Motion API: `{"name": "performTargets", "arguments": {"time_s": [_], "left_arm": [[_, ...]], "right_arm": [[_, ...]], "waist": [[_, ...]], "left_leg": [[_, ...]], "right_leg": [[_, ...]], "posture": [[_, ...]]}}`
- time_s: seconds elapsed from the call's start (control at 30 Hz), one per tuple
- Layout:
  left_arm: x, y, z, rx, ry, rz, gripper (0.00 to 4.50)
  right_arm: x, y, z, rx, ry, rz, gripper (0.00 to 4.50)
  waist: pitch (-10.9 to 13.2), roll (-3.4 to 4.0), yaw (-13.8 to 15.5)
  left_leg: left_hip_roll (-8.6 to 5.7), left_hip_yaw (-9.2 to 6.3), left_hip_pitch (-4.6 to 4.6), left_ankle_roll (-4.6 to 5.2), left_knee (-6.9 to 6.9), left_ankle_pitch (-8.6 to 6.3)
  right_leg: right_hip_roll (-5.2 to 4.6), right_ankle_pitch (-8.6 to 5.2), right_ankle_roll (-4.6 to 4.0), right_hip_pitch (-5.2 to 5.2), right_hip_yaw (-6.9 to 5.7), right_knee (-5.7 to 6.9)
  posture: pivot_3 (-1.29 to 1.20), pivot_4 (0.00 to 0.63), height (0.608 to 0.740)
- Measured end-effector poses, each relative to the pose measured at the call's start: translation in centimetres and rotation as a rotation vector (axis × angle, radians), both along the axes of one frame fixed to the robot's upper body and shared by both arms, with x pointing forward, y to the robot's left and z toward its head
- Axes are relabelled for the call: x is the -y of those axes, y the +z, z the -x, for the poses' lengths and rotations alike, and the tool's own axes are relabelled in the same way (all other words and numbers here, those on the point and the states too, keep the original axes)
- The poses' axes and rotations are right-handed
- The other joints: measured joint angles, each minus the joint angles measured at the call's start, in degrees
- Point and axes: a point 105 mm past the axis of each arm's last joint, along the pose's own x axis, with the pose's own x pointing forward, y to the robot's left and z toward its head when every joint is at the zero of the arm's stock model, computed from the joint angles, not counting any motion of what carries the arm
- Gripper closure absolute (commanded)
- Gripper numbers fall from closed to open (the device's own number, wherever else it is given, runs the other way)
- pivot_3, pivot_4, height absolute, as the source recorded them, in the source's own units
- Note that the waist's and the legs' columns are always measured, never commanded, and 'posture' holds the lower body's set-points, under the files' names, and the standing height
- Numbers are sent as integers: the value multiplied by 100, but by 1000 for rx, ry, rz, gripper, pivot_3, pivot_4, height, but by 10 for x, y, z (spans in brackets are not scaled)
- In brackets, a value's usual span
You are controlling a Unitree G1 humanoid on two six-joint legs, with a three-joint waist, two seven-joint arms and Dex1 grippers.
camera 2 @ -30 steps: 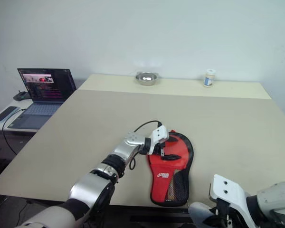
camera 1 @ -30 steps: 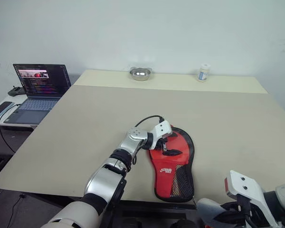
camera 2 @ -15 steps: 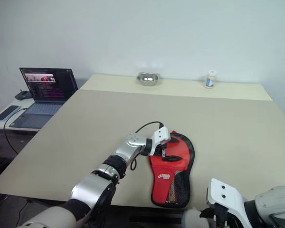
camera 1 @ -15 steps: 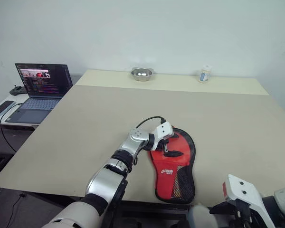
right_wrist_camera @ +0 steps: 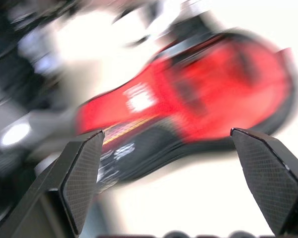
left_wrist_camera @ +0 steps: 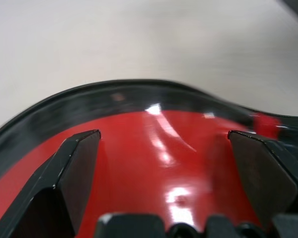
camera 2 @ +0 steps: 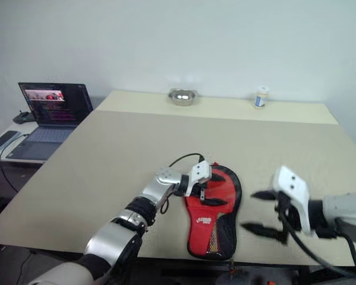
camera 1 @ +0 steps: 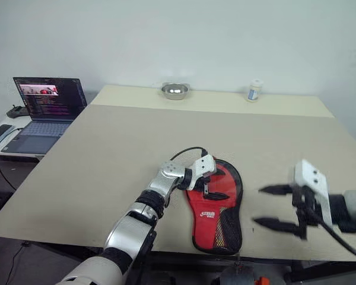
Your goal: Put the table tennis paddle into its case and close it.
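Both grippers spread: right gripper (camera 1: 272, 206) newly raised beside case (camera 1: 232, 222); left gripper (camera 1: 210, 188) over paddle (camera 1: 216, 190); zipping pending.

A plain indoor test room, like a lab or office. A large beige table (camera 1: 136, 142) stands against a bare white wall (camera 1: 196, 41). An open laptop (camera 1: 41, 110) with cables sits on a low side desk (camera 1: 0, 139) beside it. A small metal bowl (camera 1: 175, 91) and a white jar (camera 1: 254, 91) rest at the table's far edge.
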Motion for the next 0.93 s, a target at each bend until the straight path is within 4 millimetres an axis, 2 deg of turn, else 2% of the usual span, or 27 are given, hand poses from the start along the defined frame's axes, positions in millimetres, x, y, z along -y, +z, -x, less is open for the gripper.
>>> {"name": "performTargets", "arguments": {"time_s": [0.13,0.2,0.33,0.5,0.6,0.77,0.87,0.93], "left_arm": [[-33,9,-1,-47,93,38,0],[-48,21,-3,-58,153,83,0],[-63,43,-5,-40,256,155,0],[-74,46,-6,-26,337,153,0],[-73,46,-9,-21,369,158,0],[-65,48,-9,0,362,149,0],[-70,46,-14,21,362,118,0],[-74,43,-18,19,384,110,0]], "right_arm": [[7,-8,-31,87,-100,-121,21],[9,-14,-44,120,-133,-165,21],[12,-33,-60,130,-153,-199,21],[28,-53,-73,109,-176,-171,21],[43,-61,-78,95,-199,-146,21],[65,-48,-90,160,-261,-137,21],[63,-39,-84,206,-272,-122,21],[59,-41,-77,196,-261,-110,21]], "waist": [[32,14,-34],[37,23,-48],[54,49,-27],[63,60,-9],[68,64,3],[72,69,3],[72,71,8],[72,71,10]], "left_leg": [[-2,9,-14,-1,-30,2],[0,11,-43,-1,-35,4],[-4,8,-59,-2,-34,4],[-14,16,-59,-2,-23,4],[-12,20,-60,-1,-13,4],[-3,24,-58,-2,-6,4],[6,17,-56,-2,-9,4],[9,14,-56,-2,-9,4]], "right_leg": [[9,3,-12,-39,14,16],[16,14,-31,-80,15,29],[20,15,-33,-89,10,20],[20,18,-29,-87,14,23],[30,19,-28,-86,17,25],[42,20,-29,-86,25,33],[50,20,-30,-87,22,36],[53,20,-30,-87,20,37]], "posture": [[0,150,740],[0,150,740],[0,150,740],[0,150,740],[0,150,740],[0,150,740],[0,150,740],[0,150,740]]}}
